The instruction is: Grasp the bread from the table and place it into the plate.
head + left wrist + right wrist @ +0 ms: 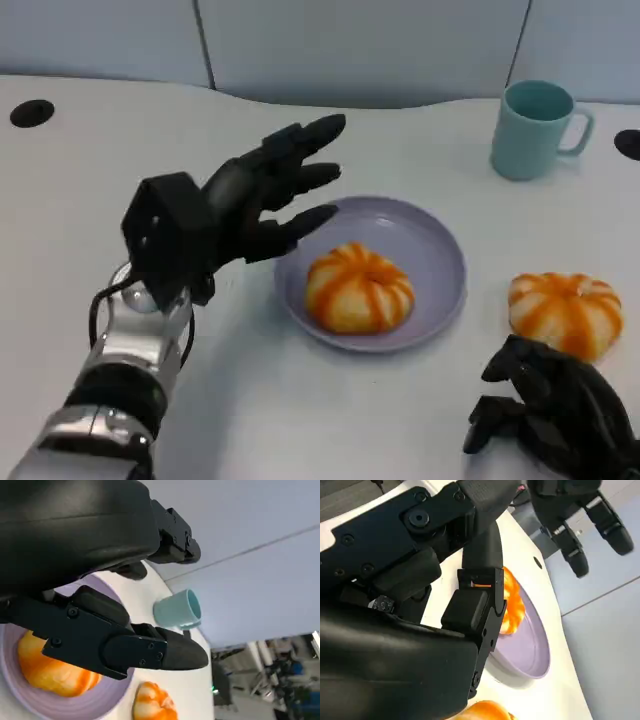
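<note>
Loose bread (565, 312) is sitting near the worktop's right edge, just beyond the right hand (550, 415), whose fingers are curling, holding nothing. Left hand (255, 195) is hovering released beside the plate (440, 255).

The head view is looking down from above onto the table (330, 420). Both wrist views are peering from close behind their own hands, tilted, across the tabletop. All three are sharing the purple plate (435, 250) (107, 700) (530, 652).
</note>
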Robot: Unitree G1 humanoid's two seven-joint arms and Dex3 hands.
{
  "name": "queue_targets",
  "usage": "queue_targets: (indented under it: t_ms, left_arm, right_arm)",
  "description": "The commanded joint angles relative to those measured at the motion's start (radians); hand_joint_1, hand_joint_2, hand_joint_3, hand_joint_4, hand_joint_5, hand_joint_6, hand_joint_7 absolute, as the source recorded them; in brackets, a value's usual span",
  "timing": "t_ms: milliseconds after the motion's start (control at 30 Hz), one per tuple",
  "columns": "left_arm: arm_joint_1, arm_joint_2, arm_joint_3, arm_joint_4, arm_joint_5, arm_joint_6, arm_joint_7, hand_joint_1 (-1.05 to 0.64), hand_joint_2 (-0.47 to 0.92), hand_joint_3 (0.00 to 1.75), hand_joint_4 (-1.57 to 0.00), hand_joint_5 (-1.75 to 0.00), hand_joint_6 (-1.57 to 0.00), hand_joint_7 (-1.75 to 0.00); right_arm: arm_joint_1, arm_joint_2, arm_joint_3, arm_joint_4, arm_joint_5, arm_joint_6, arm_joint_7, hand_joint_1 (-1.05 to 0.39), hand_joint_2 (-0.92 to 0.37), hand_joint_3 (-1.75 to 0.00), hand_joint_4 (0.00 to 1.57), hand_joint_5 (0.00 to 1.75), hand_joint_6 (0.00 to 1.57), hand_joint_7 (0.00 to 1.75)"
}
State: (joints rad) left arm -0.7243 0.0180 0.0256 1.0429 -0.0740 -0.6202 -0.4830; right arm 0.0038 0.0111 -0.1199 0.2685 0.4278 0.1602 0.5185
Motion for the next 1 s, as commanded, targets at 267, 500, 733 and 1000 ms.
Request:
queue_targets:
  t_ms: [267, 500, 733, 1000]
  left_arm:
    - [0.318, -0.098, 0.145, -0.42, -0.348, 0.253, -0.051, -0.44, 0.92, 0.26, -0.56, -0.92, -0.67, -0.16]
    - [0.501, -0.138, 0.183, -0.638, -0.417, 0.378, 0.017, -0.38, 0.92, 0.29, -0.65, -1.14, -0.82, -0.26]
    - [0.662, -0.154, 0.172, -0.804, -0.407, 0.455, 0.095, -0.36, 0.92, 0.22, -0.58, -1.42, -0.75, -0.54]
    - [0.771, -0.147, 0.161, -0.878, -0.41, 0.513, 0.115, -0.35, 0.92, 0.23, -0.59, -1.57, -0.6, -0.91]
  right_arm:
    - [-0.007, -0.007, -0.01, 0.002, 0.003, 0.0, -0.006, -0.87, -0.74, 0.0, 1.45, 0.81, 1.23, 0.84]
    - [-0.009, -0.004, -0.008, 0.0, 0.002, -0.007, -0.005, -0.89, -0.75, 0.0, 1.46, 0.8, 1.23, 0.85]
    - [0.003, -0.003, -0.005, -0.013, 0.003, 0.0, -0.004, -0.87, -0.74, 0.0, 1.46, 0.78, 1.22, 0.85]
    - [-0.005, 0.0, -0.003, -0.01, 0.002, -0.002, -0.004, -0.89, -0.74, 0.0, 1.47, 0.78, 1.25, 0.83]
